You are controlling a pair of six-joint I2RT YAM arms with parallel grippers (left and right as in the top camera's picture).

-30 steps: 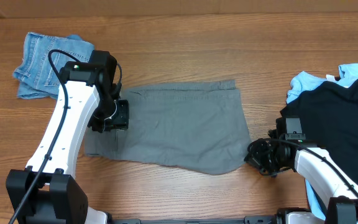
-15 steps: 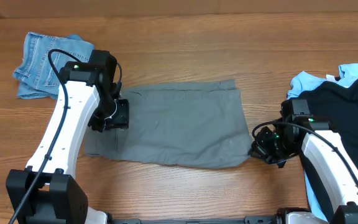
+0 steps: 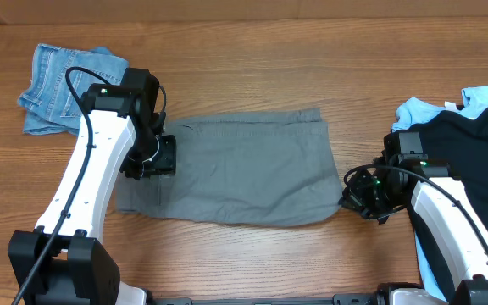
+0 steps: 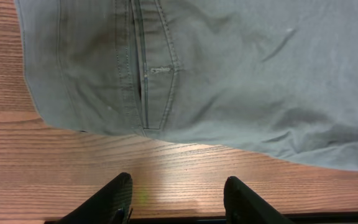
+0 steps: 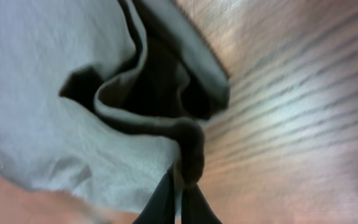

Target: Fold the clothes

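Pinching gray shorts (image 3: pixel 244 169), right fingers (image 5: pixel 161 205) have moved upward.

Wood-grain counter (image 3: pixel 252 68), brown, grain running 9 to 3. Shorts (image 3: pixel 244 169), grey, at centre, spread flat, long side 9 to 3; waistband end toward 9, corner at 4 o'clock bunched into folds. Denim (image 3: pixel 58 85), light blue, crumpled, at 10 o'clock, well apart from shorts. Black garment (image 3: pixel 468 169) heaped at 3 o'clock, running off frame, lying over pale blue garment (image 3: pixel 418 110) showing at its 11 o'clock side.
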